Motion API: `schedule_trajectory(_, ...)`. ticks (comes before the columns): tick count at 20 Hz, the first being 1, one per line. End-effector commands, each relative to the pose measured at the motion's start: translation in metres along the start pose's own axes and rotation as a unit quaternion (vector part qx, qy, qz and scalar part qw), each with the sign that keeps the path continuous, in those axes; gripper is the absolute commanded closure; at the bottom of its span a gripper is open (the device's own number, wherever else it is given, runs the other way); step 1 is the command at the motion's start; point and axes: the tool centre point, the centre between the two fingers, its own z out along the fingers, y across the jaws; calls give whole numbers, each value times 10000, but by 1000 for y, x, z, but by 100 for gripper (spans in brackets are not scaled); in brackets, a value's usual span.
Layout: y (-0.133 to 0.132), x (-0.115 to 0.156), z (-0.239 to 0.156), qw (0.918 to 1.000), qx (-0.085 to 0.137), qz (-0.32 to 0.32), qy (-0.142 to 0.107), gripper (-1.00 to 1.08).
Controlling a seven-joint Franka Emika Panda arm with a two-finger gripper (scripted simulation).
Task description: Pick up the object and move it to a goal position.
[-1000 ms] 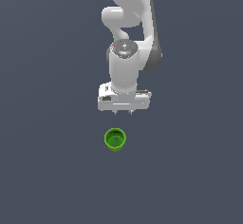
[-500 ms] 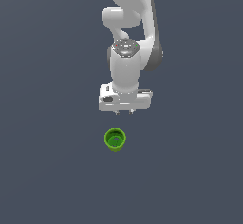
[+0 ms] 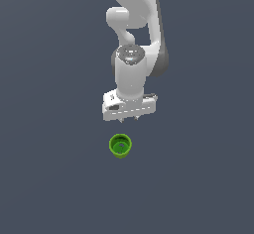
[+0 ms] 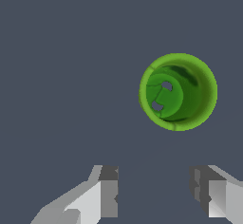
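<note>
Green cup sits upright on the plain dark desk, just below centre of the exterior frame, w/ nothing else near it and open room on all sides out to the frame edges. White gripper hangs above it in frame, not touching. In the wrist view the cup is clear of both fingers, which are spread wide, gap no broader than the cup, holding nothing.

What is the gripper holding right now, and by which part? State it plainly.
Nothing is held. The gripper has its jaws spread with only bare floor between them, and the green cup stands apart from it, untouched.
</note>
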Motion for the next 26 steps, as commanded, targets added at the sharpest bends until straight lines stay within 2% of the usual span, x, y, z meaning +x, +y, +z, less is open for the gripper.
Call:
schedule_trajectory(1, 1, 1, 3, 9996, -8, -278, -5, -20)
schedule_trajectory(7, 6, 5, 12, 9941, -24, -1086, -17, -20)
schedule_trajectory(13, 10, 9, 21, 9818, -33, -1900, -26, -20)
schedule_trajectory(19, 14, 12, 30, 9629, -34, -2699, -30, -20)
schedule_trajectory(26, 19, 17, 40, 9328, -30, -3604, -26, -20)
